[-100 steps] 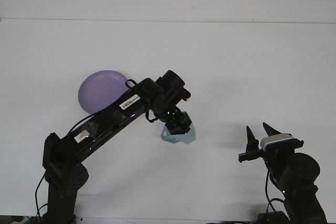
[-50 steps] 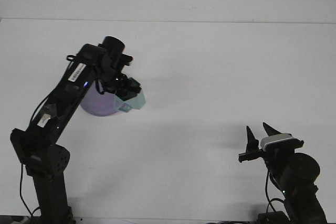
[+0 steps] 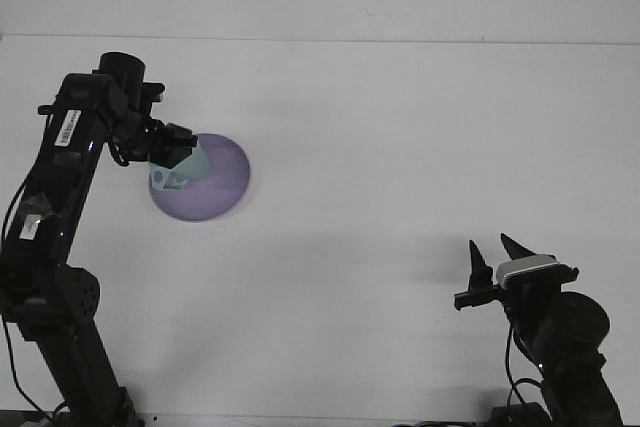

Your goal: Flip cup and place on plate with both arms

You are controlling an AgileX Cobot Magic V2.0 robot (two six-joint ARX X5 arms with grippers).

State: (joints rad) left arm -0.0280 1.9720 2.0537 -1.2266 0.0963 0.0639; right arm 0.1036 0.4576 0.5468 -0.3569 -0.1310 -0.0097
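Over the round purple plate (image 3: 215,179) at far left, left gripper (image 3: 170,155) clamps pale-green cup (image 3: 179,169); arm label unreadable; right gripper (image 3: 494,255) spread, empty.

High forward view over table (image 3: 400,147)

left gripper (image 3: 178,159) clamped, right gripper (image 3: 497,251) spread

bare white lab tabletop (image 3: 400,147), robot arms
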